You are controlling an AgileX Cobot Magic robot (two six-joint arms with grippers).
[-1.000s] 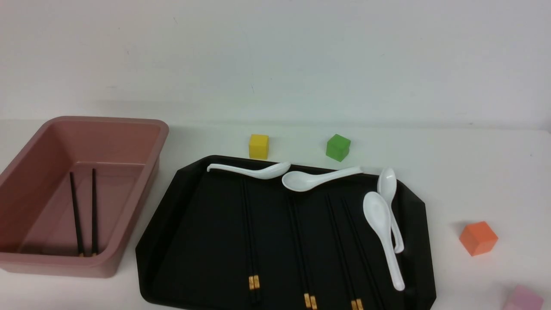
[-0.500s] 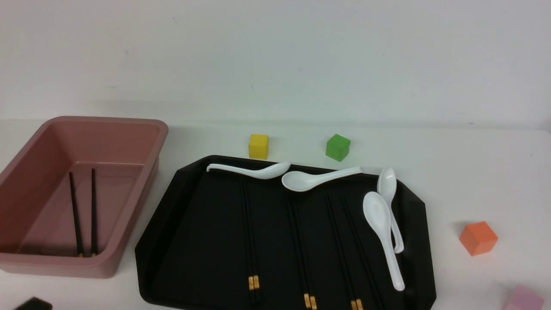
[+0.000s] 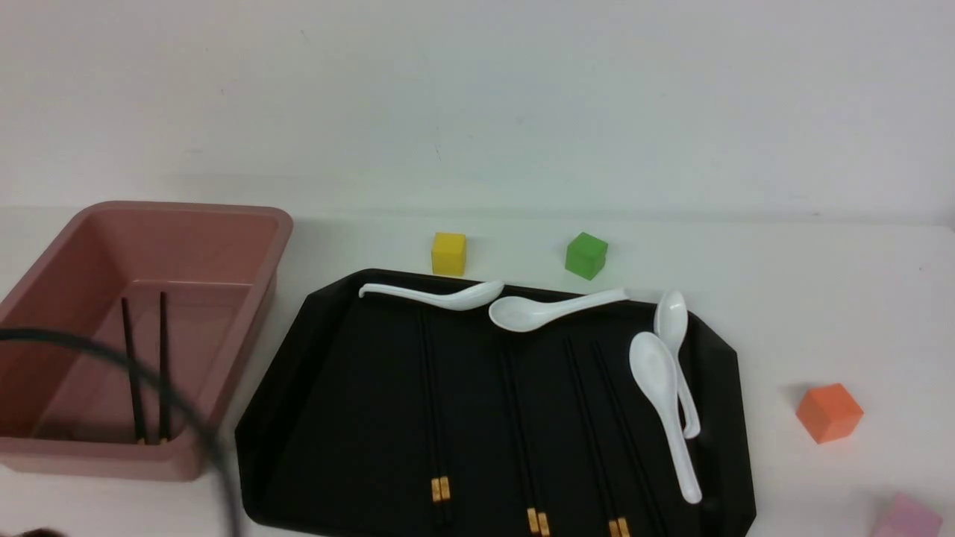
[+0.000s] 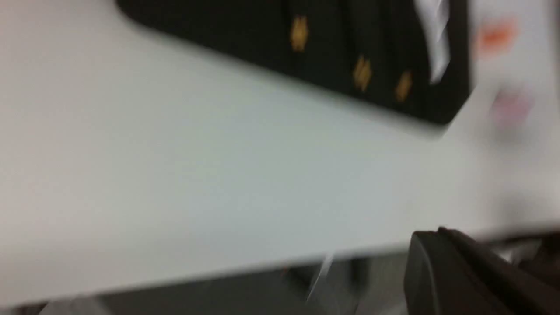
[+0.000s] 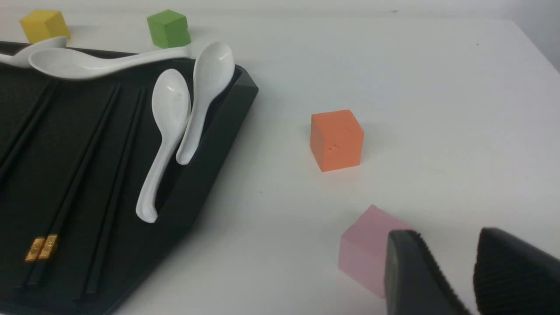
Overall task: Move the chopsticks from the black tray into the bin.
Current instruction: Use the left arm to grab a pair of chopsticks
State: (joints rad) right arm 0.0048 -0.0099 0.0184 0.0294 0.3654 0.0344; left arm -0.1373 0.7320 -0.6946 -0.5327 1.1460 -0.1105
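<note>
Two chopsticks [image 3: 163, 365]: in the bin [image 3: 246, 328]
Other chopsticks [image 3: 433, 403]: lying in the black tray [image 3: 313, 447], beside white spoons [image 3: 664, 403]
Left gripper [image 4: 442, 232]: fingers together, empty
Right gripper [image 5: 444, 234]: fingers apart, nothing between them

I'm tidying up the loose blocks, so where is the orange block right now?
In the front view, the orange block sits on the white table, on the robot's right, beyond the black tray's right edge, near the pink block.
</note>
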